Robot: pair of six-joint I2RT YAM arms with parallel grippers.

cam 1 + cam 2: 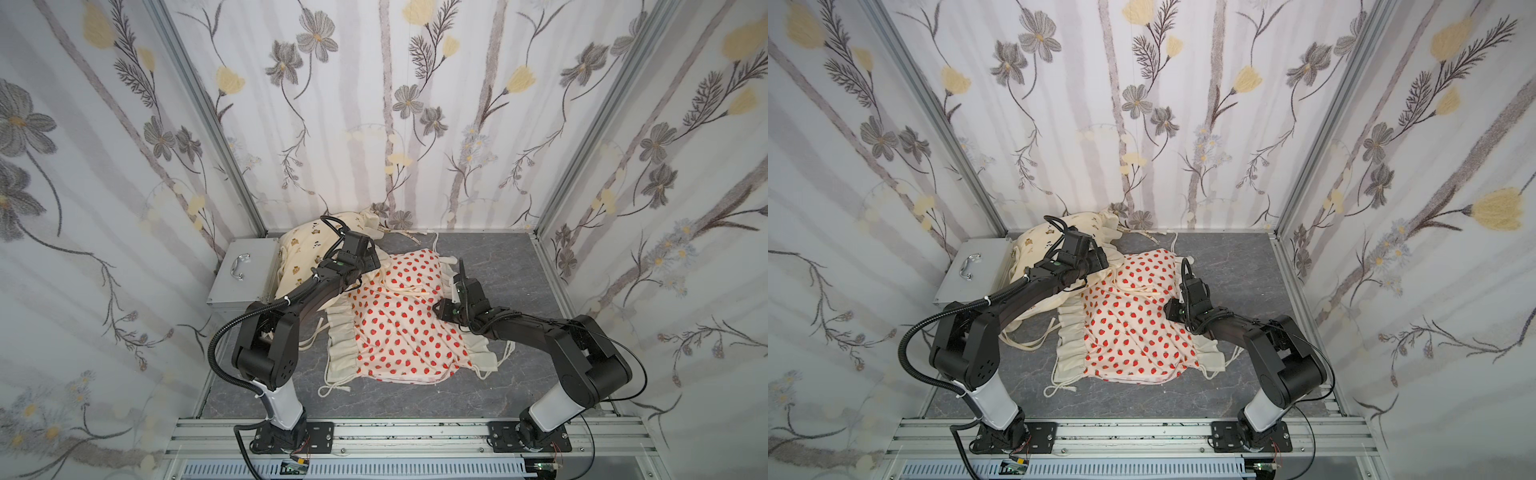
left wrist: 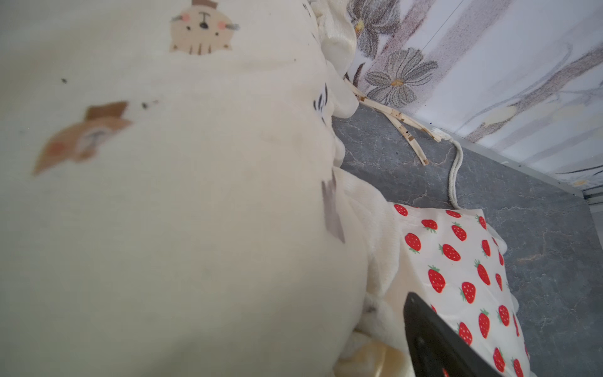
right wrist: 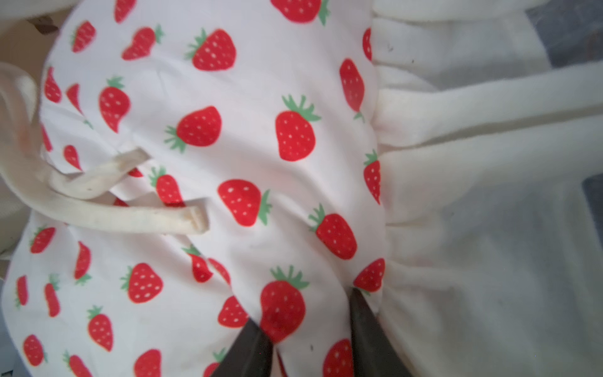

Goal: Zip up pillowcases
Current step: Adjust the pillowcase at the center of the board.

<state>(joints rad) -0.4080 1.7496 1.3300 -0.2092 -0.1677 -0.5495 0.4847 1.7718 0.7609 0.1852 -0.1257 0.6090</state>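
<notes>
**Two pillowcases on the table, the right end effector pinching the strawberry one**

Furthest left, a grey metal case lies flat by the wall. The cream bear pillowcase slumps over its right edge, in the far left corner of the table. Your left end effector hangs where that pillowcase's right side meets the far left corner of the strawberry pillowcase. The left wrist view shows only one dark finger, over strawberry print, and bear cloth fills about the left half. You cannot tell how wide the left end effector stands or whether it holds anything.

The strawberry pillowcase lies mid-table between your two arms, puffed and rumpled. Its long axis runs from the far wall toward the robot's base. Cream ruffles line its left and right sides, and two loose ties lie across its top.

On the right, your right end effector points down onto that pillowcase's right side, just inside the ruffle. Its jaws are closed on a raised fold of strawberry cloth, which bulges between them.

No zip shows in any view. Judging from this, your right arm is the nearer one and anchors the cloth. The coming move turns on finding the zipped edge, which is probably one of the unruffled ends, far or near.
</notes>
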